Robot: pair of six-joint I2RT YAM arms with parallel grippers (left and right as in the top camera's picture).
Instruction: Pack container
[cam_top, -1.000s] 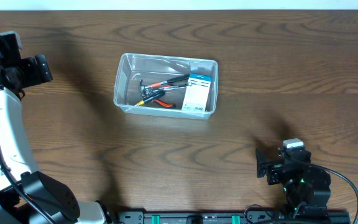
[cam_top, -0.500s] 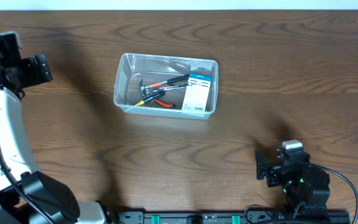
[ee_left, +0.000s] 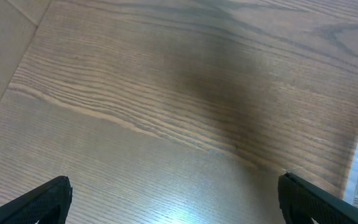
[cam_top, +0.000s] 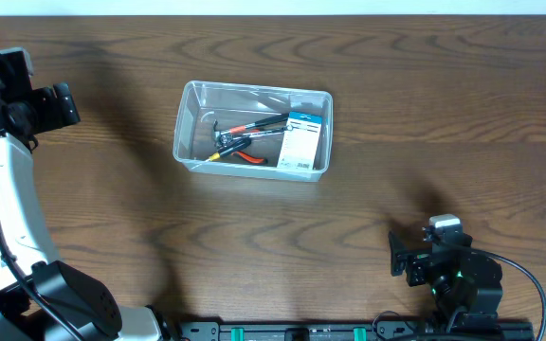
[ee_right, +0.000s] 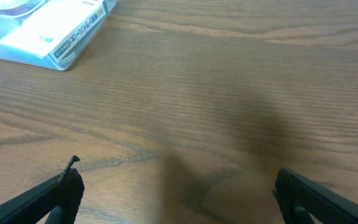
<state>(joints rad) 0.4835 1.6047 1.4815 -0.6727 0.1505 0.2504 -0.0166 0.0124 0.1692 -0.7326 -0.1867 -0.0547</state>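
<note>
Left hand (cam_top: pixel 62 104): at the far left of the table (cam_top: pixel 425 114), fingers spread wide, holding nothing.
Right hand (cam_top: pixel 398 258): near right, likewise wide open and bare.
Container (cam_top: pixel 190 121): upright, mouth up, left of centre toward the far side, well apart from both hands. Long axis left–right, right end slightly nearer. Holds orange-handled pliers (cam_top: pixel 245 156) and a white-and-blue box (cam_top: pixel 300 142).
Hazard, judged: the light tub could slide or tip if a finger catches its rim.

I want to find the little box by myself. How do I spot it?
Find the clear tub on the brown table. The box sits at its right end, beside the tools. Only it is flat, white and blue; the tools are thin, with red, black and yellow handles.
</note>
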